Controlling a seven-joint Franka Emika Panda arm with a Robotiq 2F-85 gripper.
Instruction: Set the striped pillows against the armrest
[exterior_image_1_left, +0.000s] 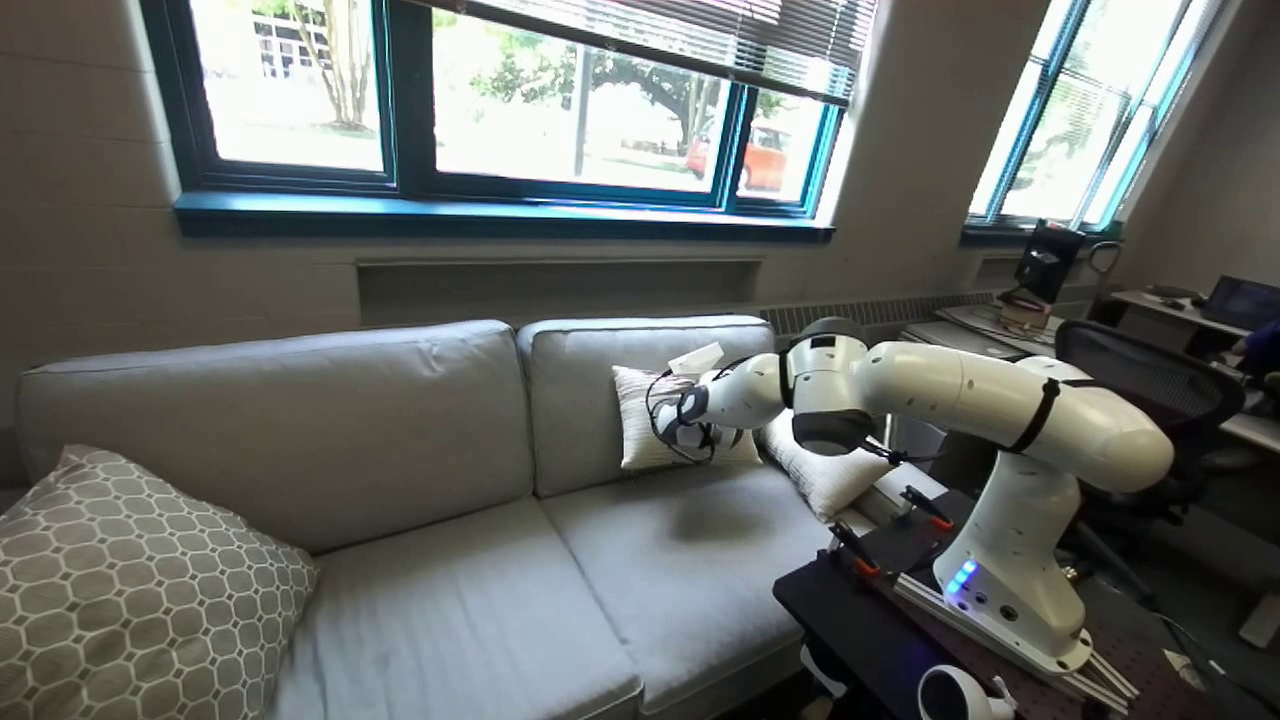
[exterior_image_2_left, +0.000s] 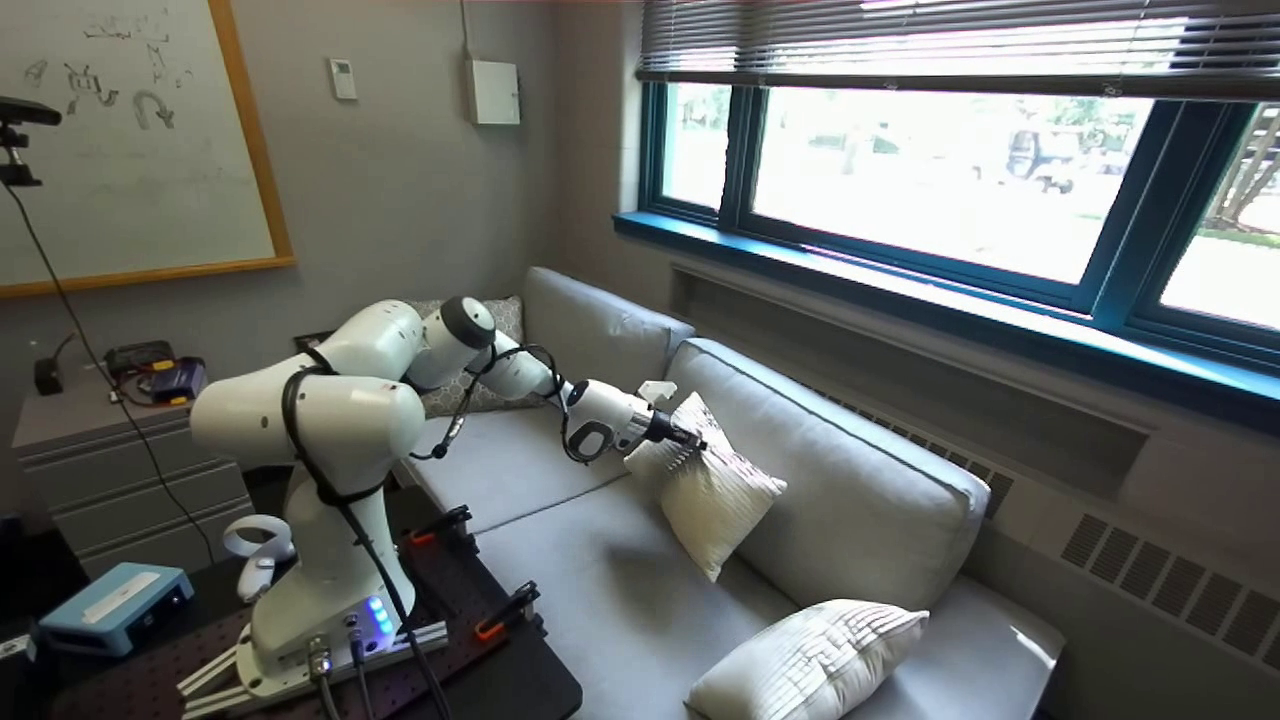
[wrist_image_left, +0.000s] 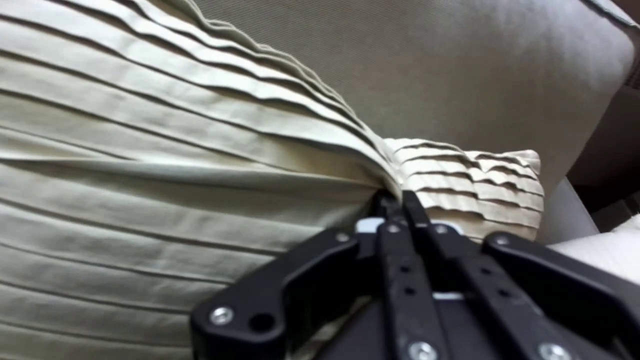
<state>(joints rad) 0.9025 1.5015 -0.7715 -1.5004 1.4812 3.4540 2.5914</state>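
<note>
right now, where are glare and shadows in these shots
In both exterior views, daylight washes out much of the window and a soft shadow darkens the seat cushion; in the wrist view, shade streaks the nearer striped pillow and a pale patch at right looks overexposed.

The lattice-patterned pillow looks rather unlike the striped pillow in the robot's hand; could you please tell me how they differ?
The lattice-patterned pillow is grey-beige with pale outlined cells, while the striped pillow is cream with rows of pleats. The lattice-patterned pillow rests at one end of the sofa, apart from the hand; the striped pillow is pinched by the hand in front of a back cushion. Both are soft-looking fabric pillows.
</note>
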